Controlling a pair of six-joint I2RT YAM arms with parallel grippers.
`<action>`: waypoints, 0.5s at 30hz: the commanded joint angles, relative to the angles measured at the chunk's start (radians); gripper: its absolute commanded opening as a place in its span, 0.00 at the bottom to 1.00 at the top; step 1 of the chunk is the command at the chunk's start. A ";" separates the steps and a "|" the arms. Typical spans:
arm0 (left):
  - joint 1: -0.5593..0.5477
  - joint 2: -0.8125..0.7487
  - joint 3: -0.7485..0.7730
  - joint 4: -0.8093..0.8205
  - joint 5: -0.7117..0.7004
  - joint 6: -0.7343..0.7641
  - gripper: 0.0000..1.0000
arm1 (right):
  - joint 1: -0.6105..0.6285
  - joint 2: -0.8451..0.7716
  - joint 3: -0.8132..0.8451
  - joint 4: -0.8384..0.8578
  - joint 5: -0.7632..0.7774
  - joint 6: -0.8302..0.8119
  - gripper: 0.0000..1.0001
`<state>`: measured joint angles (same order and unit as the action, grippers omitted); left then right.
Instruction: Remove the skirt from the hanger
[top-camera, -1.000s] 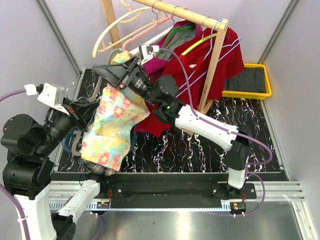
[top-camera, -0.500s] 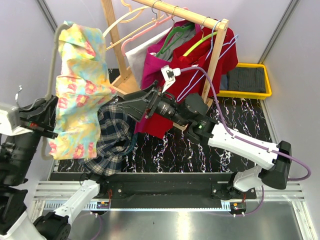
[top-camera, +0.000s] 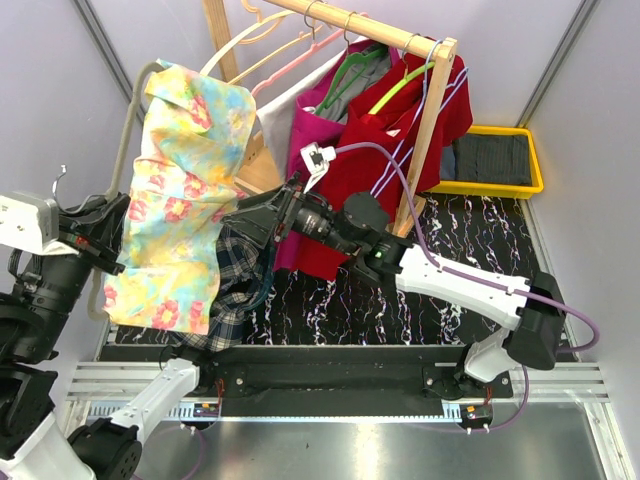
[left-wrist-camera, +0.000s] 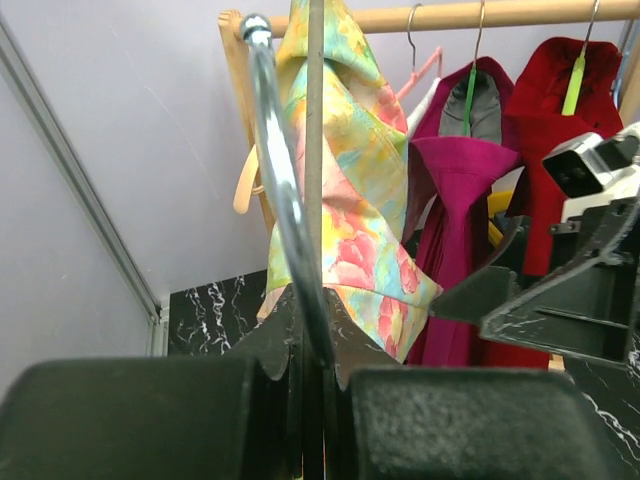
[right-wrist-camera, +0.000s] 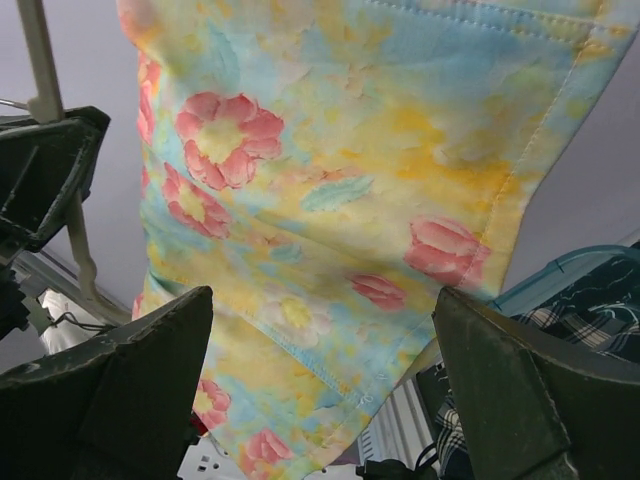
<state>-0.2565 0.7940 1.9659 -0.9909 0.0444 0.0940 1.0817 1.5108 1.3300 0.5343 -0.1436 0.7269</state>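
Floral skirt (top-camera: 185, 190) hangs at upper left of the top view, draped on a grey hanger (top-camera: 127, 140). We note the left gripper (left-wrist-camera: 315, 372) pinched tight on the hanger's metal wire. The right gripper (top-camera: 248, 228) sits just beside the skirt, jaws spread wide, holding nothing. Risk, as we judge it: it closes on hanger and cloth together, or drags up the plaid garment (top-camera: 235, 275) below.

No legible text, labels, brands or numbers anywhere
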 joint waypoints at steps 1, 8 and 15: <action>-0.004 0.014 0.062 0.057 0.041 -0.016 0.00 | 0.003 0.025 0.063 0.059 0.006 -0.011 1.00; -0.004 0.030 0.119 0.029 0.063 -0.022 0.00 | -0.003 0.046 0.014 0.036 0.027 -0.029 0.99; -0.004 0.033 0.113 0.028 0.072 -0.030 0.00 | -0.008 0.057 0.027 0.066 0.038 -0.017 0.96</action>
<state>-0.2562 0.8070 2.0613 -1.0546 0.0864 0.0769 1.0798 1.5658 1.3327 0.5510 -0.1314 0.7197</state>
